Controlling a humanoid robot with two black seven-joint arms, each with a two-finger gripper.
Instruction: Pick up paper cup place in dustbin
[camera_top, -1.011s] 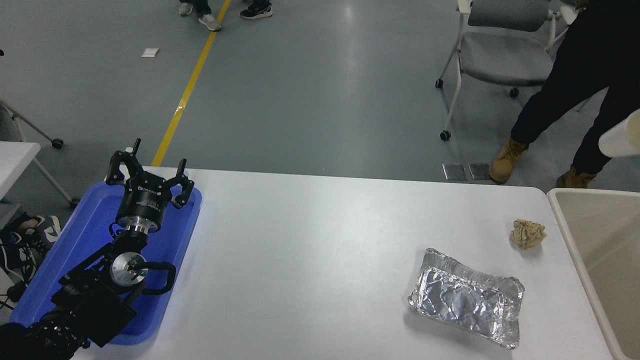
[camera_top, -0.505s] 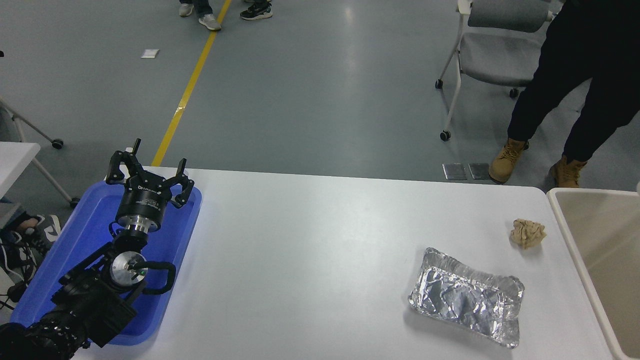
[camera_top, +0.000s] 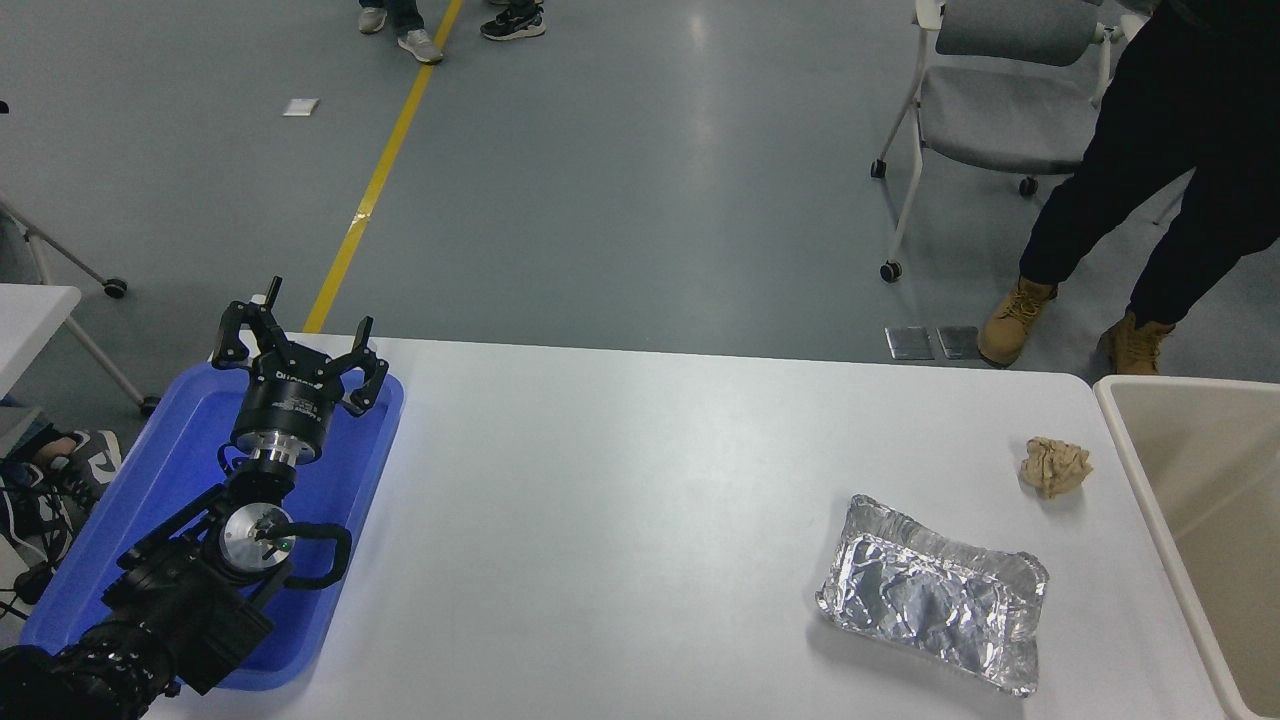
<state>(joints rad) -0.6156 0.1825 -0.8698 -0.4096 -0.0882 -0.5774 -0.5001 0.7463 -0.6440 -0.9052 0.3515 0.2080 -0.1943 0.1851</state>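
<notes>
A white table (camera_top: 620, 480) with rounded corners stands on a grey floor crossed by a yellow line (camera_top: 385, 165). Beyond its far edge are a grey wheeled chair (camera_top: 1005, 95) and a person (camera_top: 1160, 180) in dark trousers and tan boots.

The dustbin (camera_top: 1135, 460) sits at the table's right end, open upward, its long side running away from the camera along the right edge; only part shows. The paper cup cannot be seen.

A crumpled brown paper ball (camera_top: 1055, 466) lies near the dustbin, a foil tray (camera_top: 932, 594) nearer the camera.

The left gripper (camera_top: 300, 350) hangs over a blue tray (camera_top: 150, 500) at lower left, fingers spread apart and empty.
</notes>
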